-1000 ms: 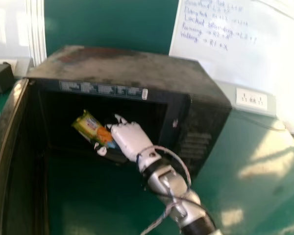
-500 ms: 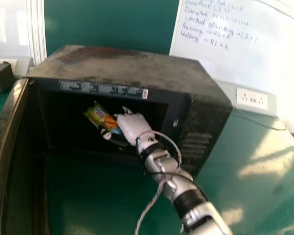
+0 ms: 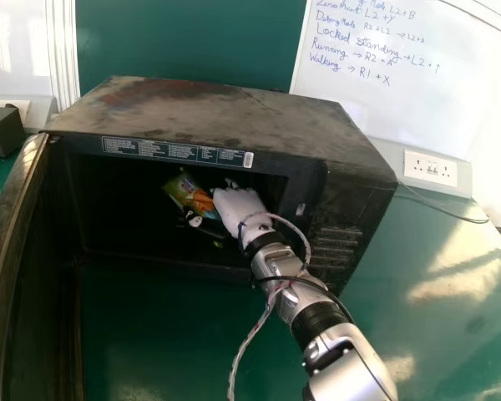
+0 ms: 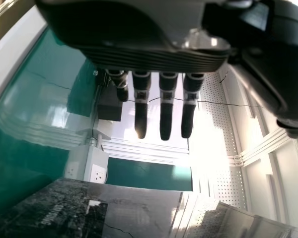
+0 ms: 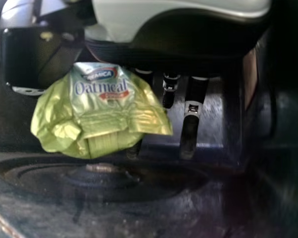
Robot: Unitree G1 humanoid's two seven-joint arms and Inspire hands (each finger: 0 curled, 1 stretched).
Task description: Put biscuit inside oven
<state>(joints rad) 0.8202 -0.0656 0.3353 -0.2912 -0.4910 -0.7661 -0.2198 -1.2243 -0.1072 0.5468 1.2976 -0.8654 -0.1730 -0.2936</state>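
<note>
The right hand (image 3: 240, 209), pinching the biscuit packet (image 3: 192, 195), has moved towards 1 o'clock inside the oven (image 3: 225, 109). Placing seems underway; next, lower and release. Left hand (image 4: 140, 114) idles, fingers straight.

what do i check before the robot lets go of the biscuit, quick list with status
1. Door open: ok
2. Biscuit inside oven: ok
3. Right robot hand holding biscuit: ok
4. Biscuit resting on turntable: cannot tell
5. Right robot hand out of oven, so door can close: not ok
6. Left robot hand empty: ok
</note>
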